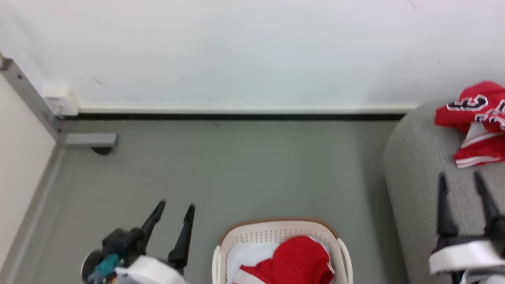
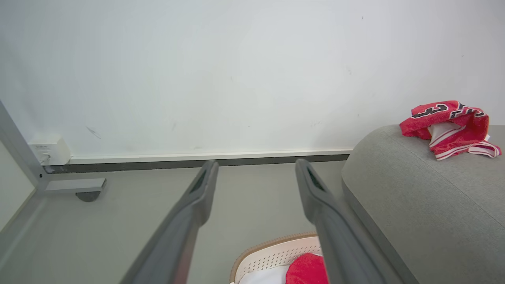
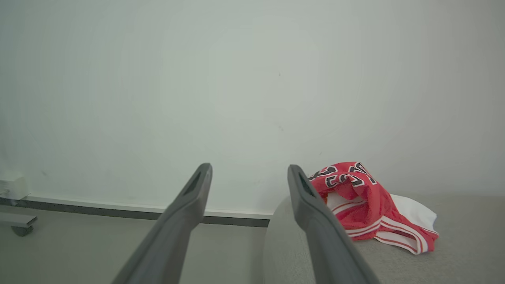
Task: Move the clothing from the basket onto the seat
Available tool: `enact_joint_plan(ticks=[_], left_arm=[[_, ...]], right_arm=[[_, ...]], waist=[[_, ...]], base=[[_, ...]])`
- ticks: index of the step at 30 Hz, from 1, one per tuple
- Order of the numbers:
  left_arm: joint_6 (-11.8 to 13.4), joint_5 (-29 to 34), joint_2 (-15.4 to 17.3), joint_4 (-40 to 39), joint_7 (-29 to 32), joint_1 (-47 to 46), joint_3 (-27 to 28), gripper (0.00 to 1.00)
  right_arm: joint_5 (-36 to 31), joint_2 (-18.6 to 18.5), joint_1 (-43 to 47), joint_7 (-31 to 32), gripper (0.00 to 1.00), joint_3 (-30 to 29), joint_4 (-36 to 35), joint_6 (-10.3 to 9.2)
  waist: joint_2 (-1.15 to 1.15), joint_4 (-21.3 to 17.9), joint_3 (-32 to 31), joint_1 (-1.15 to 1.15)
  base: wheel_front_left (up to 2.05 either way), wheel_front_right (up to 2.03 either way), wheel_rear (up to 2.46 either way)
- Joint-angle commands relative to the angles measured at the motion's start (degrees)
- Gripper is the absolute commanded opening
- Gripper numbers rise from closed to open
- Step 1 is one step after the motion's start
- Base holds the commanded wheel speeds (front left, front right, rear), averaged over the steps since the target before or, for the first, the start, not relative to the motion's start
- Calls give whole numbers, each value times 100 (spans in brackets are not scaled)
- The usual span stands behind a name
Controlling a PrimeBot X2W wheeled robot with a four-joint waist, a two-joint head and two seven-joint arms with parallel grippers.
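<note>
Jersey (image 1: 477, 122) lies on the sofa (image 1: 414, 177) at two o'clock; our left end effector (image 1: 176, 204) and right end effector (image 1: 459, 175) gape empty. Next, we judge, comes fetching the red garment (image 1: 302, 256) from the basket (image 1: 276, 227) at six.

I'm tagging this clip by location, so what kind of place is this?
Probably a home-style living or laundry corner indoors: a light grey fabric sofa holding a crumpled red jersey, and a cream perforated plastic laundry basket on a plain grey floor.
</note>
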Motion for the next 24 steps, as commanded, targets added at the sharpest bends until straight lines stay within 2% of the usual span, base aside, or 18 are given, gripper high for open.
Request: enact_joint_plan(ticks=[1,3,8,15,24], left_arm=[[11,170,-50,9,-3,325,182,100],[-26,273,-113,-12,-4,556,426,100],[-154,583,-311,90,-4,1057,962,100],[-476,973,-617,162,-4,1427,1503,100],[-796,1318,-904,226,-6,1502,1880,100]], right_arm=[[35,-15,336,4,100,215,-172,-14],[62,-13,628,4,100,517,-327,-14],[293,-17,1157,4,100,851,-515,-14],[566,-15,1464,3,100,885,-505,-14],[579,-16,1388,3,100,933,-454,-14]], waist=[[0,299,-429,2],[0,383,-521,2],[0,559,-713,2],[0,657,-849,2],[0,601,-811,2]], base=[[0,0,0],[0,0,0],[0,0,0],[0,0,0],[0,0,0]])
